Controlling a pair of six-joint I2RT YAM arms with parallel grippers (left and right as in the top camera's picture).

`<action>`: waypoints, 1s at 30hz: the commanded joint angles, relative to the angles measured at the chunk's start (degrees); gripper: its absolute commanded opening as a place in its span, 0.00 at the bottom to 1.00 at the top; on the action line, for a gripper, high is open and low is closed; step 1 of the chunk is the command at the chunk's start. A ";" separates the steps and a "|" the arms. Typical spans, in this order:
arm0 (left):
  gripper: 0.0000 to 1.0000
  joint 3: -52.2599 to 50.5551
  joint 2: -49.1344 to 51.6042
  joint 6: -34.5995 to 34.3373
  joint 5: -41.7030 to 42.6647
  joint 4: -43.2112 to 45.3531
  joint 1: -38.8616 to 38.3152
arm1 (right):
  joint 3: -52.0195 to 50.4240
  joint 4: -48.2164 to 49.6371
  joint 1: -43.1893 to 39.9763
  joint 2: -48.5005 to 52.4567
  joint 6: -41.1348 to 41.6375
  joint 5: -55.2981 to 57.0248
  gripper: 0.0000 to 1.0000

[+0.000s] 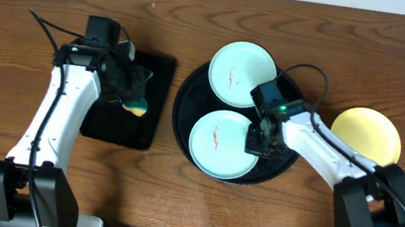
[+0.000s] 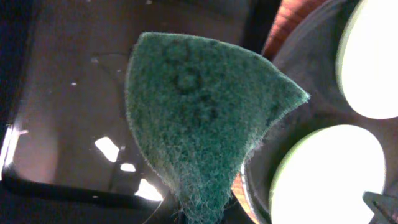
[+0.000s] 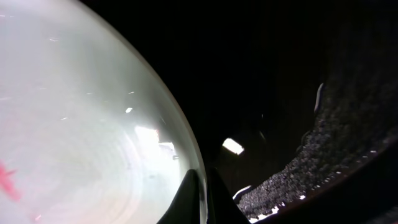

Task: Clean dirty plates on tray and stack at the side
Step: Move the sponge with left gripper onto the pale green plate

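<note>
Two pale mint-blue plates with red smears lie in the round black tray [image 1: 185, 99]: one at the back [image 1: 241, 71], one at the front [image 1: 218, 141]. A pale yellow plate [image 1: 368, 134] lies on the table to the right of the tray. My right gripper [image 1: 256, 140] is shut on the right rim of the front plate; the right wrist view shows its fingers [image 3: 202, 186] pinching that rim [image 3: 81, 124]. My left gripper [image 1: 132, 98] holds a green and yellow sponge [image 1: 137, 107] above the rectangular tray, and the sponge takes up the middle of the left wrist view [image 2: 205, 118].
A smaller rectangular black tray [image 1: 118, 130] lies left of the round tray, under the sponge. A strip of wooden table separates the two trays. The right arm's cable loops over the round tray's back right.
</note>
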 commanded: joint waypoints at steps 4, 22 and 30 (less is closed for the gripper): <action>0.07 1.31 -2.38 -2.21 -7.13 -0.15 -6.75 | 0.70 -0.59 0.66 1.95 3.15 -0.79 0.01; 0.07 -0.22 2.89 -0.11 -2.97 0.79 -22.58 | 0.70 -0.83 0.66 1.95 3.04 -0.79 0.01; 0.07 -0.22 11.19 -3.08 -0.85 5.09 -25.29 | 0.70 -0.92 0.66 1.95 2.86 -0.79 0.01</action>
